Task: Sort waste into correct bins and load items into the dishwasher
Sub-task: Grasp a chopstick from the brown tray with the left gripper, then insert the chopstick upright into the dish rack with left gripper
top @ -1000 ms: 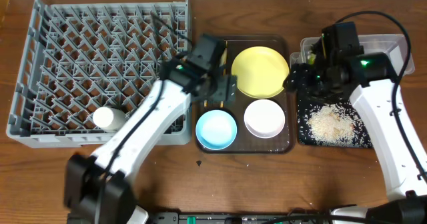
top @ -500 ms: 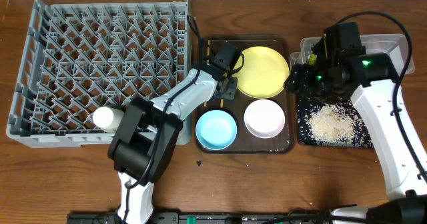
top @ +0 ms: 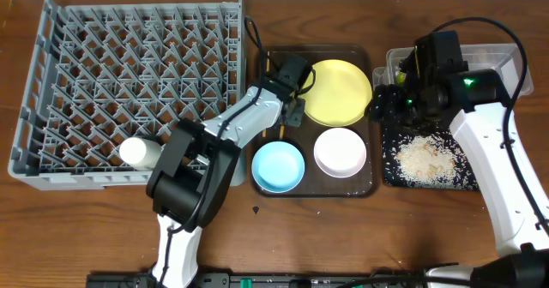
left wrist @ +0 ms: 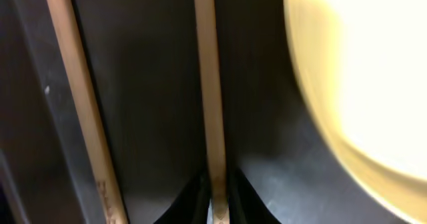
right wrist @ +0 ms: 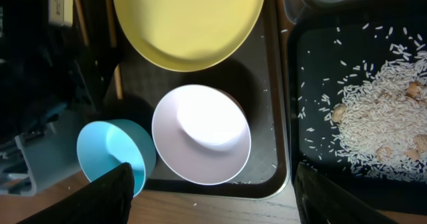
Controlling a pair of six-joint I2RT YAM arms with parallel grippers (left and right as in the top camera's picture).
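Now your left tool (left wrist: 215,204) has come down over the brown tray's (left wrist: 153,84) left part and pinches one chopstick (left wrist: 208,84) beside the yellow plate (left wrist: 373,71), so loading can start; your right tool (right wrist: 220,194) hangs spread open nearby.

Yellow plate (top: 336,92); light-blue bowl (top: 278,166); white bowl (top: 340,151); grey rack (top: 129,65)

Nothing legible shows in any view: no words, brands or numbers. One chopstick (left wrist: 79,111) bears a few tiny dark marks near its lower end, too blurred to read. A pale label (right wrist: 61,4) at the right wrist view's upper left edge is equally unreadable.
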